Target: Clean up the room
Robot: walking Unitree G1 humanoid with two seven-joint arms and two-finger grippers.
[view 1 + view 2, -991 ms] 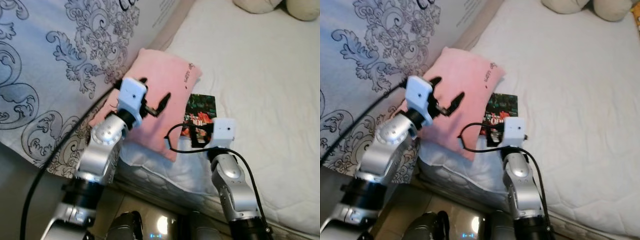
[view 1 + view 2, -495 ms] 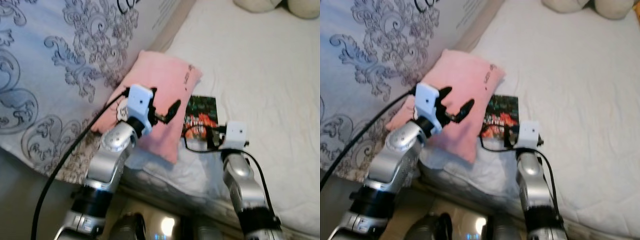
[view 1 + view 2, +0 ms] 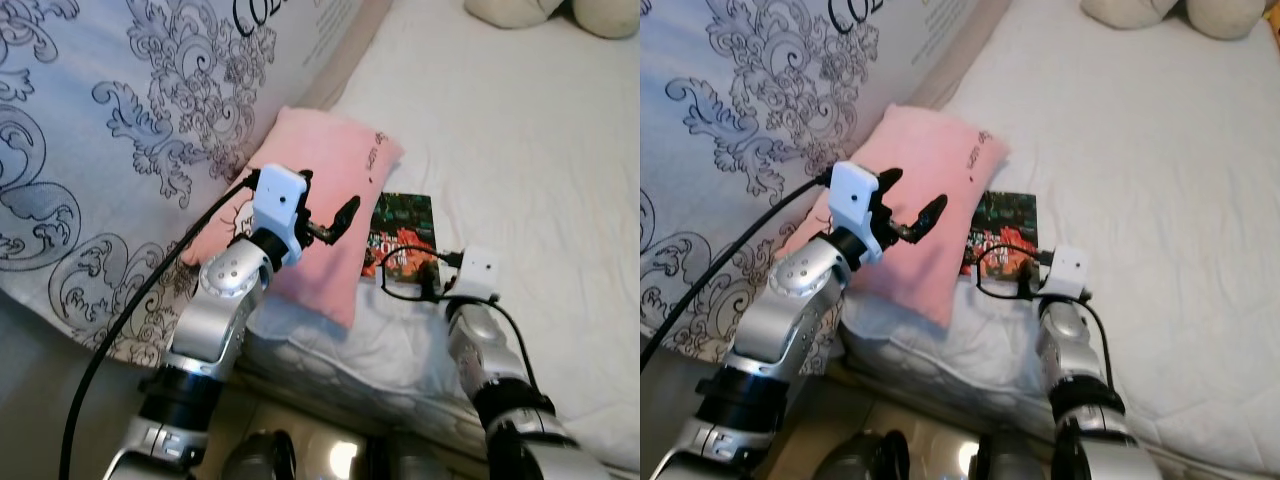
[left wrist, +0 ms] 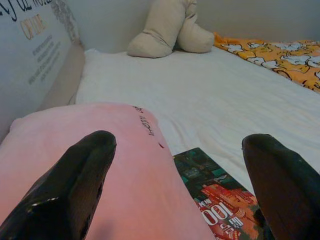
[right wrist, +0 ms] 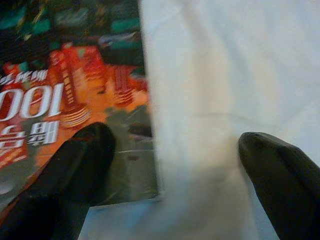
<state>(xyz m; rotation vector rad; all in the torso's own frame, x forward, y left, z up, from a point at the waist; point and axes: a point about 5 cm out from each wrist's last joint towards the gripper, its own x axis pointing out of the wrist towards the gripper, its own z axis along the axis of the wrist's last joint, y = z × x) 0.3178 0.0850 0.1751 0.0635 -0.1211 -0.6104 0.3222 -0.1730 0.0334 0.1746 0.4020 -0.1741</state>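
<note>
We see a dark book (image 3: 403,235) with red-orange print flat on the bed (image 3: 520,150), beside the pink pillow (image 3: 320,200). Right pincer (image 5: 170,165) open at its edge; left pincer (image 3: 325,210) open above the pillow.

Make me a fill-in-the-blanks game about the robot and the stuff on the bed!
1. The pillow under the left pincer is the colour ____.
2. The book lies flat on the white ____.
3. The right pincer has its fingers spread ____ at the book's near corner.
4. In the left wrist view, a beige stuffed ____ sits at the far end of the bed.

Missing words: pink; bed; open; toy
</note>
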